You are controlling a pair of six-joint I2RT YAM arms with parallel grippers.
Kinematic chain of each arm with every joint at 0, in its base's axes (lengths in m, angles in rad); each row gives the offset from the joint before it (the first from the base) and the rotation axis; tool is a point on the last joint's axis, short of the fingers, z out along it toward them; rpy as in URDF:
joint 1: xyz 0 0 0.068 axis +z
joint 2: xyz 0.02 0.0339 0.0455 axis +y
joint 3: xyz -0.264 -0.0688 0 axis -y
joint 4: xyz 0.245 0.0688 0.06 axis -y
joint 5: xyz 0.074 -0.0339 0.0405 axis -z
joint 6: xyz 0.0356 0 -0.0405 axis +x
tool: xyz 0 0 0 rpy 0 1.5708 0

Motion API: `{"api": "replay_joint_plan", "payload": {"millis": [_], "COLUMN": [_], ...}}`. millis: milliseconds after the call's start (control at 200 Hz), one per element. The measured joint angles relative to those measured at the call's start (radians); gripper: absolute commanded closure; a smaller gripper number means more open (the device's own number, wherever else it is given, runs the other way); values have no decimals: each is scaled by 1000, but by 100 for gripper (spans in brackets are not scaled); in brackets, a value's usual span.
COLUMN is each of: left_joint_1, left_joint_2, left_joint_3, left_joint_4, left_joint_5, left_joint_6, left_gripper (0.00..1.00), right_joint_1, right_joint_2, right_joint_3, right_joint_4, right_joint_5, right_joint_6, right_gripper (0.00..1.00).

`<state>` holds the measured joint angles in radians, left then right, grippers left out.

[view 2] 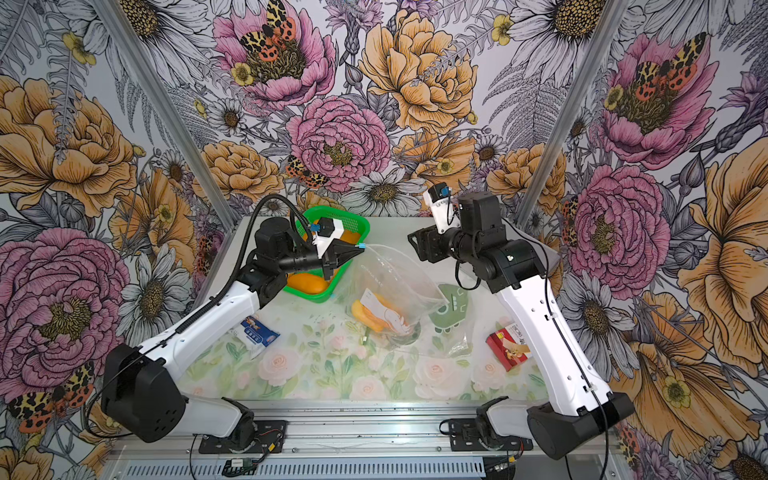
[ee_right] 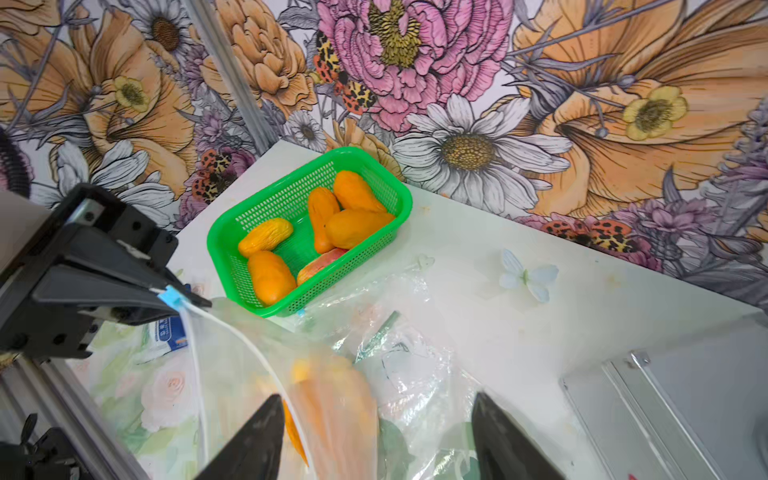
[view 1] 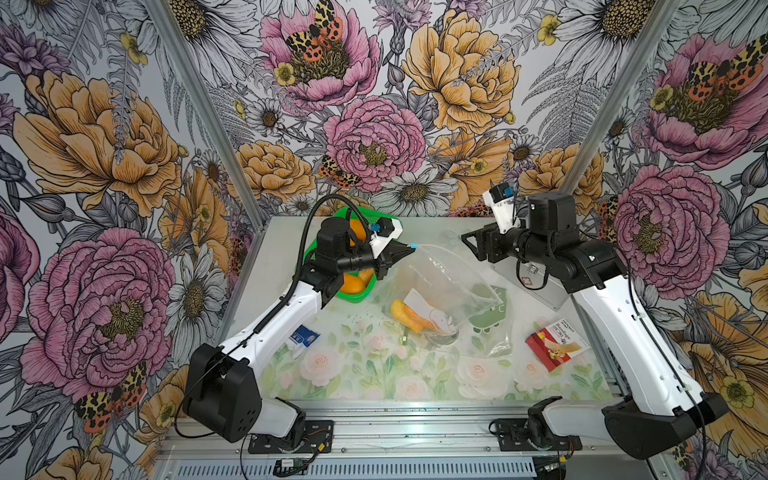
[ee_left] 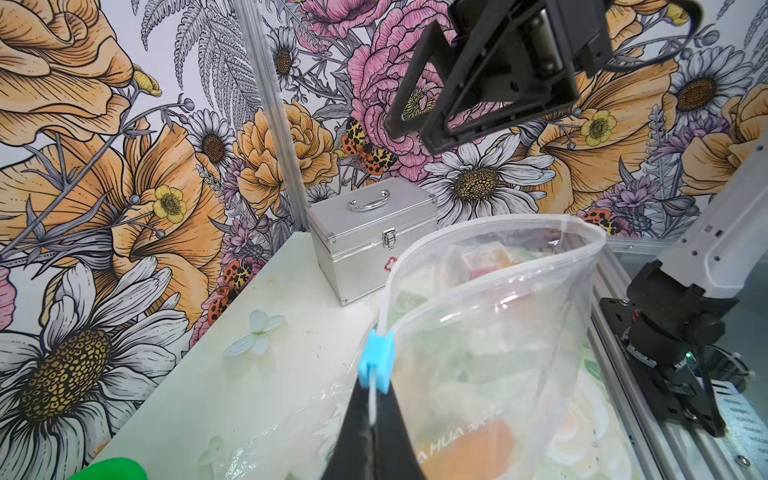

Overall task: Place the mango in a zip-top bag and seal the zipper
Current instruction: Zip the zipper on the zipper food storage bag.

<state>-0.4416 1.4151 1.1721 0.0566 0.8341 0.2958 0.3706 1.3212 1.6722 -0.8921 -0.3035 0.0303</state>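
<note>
A clear zip-top bag hangs mouth-open over the table, with an orange mango inside at the bottom and a white picture printed on the bag's front. My left gripper is shut on the bag's zipper strip just behind the blue slider, holding that corner up. My right gripper stands open above the bag's far side, with nothing between its fingers.
A green basket with several mangoes sits behind the left arm. A silver case stands at the back right. A red box, a blue-white packet and a second, green-printed bag lie on the table.
</note>
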Motion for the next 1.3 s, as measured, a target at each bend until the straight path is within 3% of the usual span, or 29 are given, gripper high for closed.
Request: {"api": "replay_joint_plan", "payload": {"millis": [150,330,706,1046,1301], "left_joint_1": [11,15,23,29,60], "left_joint_2": [0,0,-8,-63,-129], "left_joint_3": [2,9,111,84,45], "left_joint_4": [0,-30,-277,-341,-365], "left_joint_5": [13,28,30,30,36], "left_joint_6": [0,1,63,84,102], "left_gripper": [100,100,100,100,100], "right_joint_1": [23,76,124,193,241], "right_joint_2": [54,146,187,187,198], "right_joint_3": [43,128,162,162,162], "right_joint_4": [16,38,45,44,31], "right_joint_5": [-176,-263,-275,-254,-242], "right_joint_6": [-87,-159,-242,-293,-337], "right_gripper": [35,37,36,40,48]}}
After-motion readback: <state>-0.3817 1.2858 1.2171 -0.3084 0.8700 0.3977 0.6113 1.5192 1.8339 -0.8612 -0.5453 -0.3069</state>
